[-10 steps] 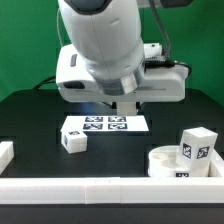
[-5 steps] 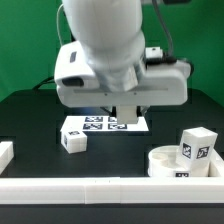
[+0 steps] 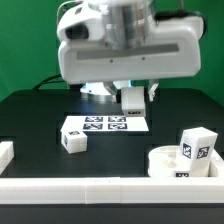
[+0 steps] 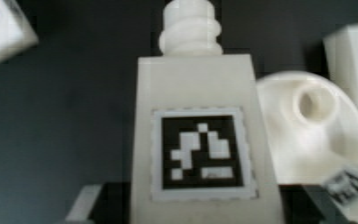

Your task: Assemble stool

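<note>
My gripper (image 3: 133, 101) is shut on a white blocky stool leg (image 3: 134, 98) and holds it in the air above the marker board (image 3: 105, 125). In the wrist view this leg (image 4: 197, 120) fills the middle, with its square tag facing the camera and its ribbed peg pointing away; a dark finger (image 4: 87, 203) shows at its side. The round white seat (image 3: 168, 161) lies at the exterior view's right, with a second leg (image 3: 197, 145) standing on it. The wrist view shows the seat (image 4: 309, 110) with its hole just beside the held leg. A third leg (image 3: 73, 141) lies on the black table.
A long white border rail (image 3: 100, 190) runs along the front edge, and a short white piece (image 3: 5, 152) sits at the exterior view's left. The arm's big white body (image 3: 125, 50) hangs over the back of the table.
The arm has swung and risen, carrying the held leg a little upward and toward the exterior view's right. The seat and the other legs have not moved.
</note>
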`<action>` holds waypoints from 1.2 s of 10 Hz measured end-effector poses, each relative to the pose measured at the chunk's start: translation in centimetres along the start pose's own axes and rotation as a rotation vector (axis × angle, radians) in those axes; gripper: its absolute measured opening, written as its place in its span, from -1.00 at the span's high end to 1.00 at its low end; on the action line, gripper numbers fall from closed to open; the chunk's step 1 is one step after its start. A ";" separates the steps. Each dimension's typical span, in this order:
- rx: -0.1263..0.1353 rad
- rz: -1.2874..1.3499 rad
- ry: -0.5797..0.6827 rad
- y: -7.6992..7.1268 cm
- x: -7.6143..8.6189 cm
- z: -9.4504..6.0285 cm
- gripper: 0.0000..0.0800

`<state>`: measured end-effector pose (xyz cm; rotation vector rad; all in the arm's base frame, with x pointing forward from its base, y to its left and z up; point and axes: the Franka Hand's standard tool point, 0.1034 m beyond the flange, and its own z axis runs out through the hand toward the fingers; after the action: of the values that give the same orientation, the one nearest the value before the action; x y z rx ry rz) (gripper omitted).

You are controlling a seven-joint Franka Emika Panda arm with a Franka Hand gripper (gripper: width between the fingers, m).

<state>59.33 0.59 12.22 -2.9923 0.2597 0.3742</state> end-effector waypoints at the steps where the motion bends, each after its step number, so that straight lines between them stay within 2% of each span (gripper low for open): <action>1: -0.002 0.002 0.064 0.1 0.1 0.2 0.15; 4: -0.014 -0.007 0.284 0.1 1.1 0.0 0.15; 6: -0.025 -0.033 0.446 -0.9 2.1 -0.9 0.15; 8: -0.032 -0.050 0.581 -1.6 2.3 -1.2 0.15; 9: -0.038 -0.052 0.640 -1.5 2.4 -1.1 0.15; 10: -0.045 -0.058 0.749 -1.3 2.5 -1.4 0.15; 11: -0.049 -0.065 0.790 -1.4 2.3 -1.0 0.15; 12: -0.056 -0.090 0.883 -2.2 2.2 -1.2 0.15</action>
<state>62.15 2.26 13.02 -2.9929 0.1745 -0.9788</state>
